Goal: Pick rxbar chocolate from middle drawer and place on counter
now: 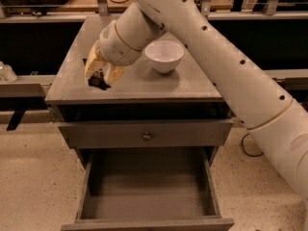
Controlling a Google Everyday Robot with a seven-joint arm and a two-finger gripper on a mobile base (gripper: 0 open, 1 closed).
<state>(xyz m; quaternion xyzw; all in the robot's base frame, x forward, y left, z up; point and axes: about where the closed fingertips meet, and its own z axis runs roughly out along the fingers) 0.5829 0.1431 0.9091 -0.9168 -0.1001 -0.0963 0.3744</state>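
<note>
Camera view: the gripper [102, 76] hangs low over the counter [144, 86] near its front left corner, its yellowish fingers [91, 70] pinched narrowly on the rxbar chocolate [98, 83], the dark wrapper just above the surface. A white bowl [164, 55] sits mid-counter. Below, the middle drawer [144, 194] stands pulled open

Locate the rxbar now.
Camera view: the rxbar is in the gripper, over the left front of the counter, left of the bowl.
</note>
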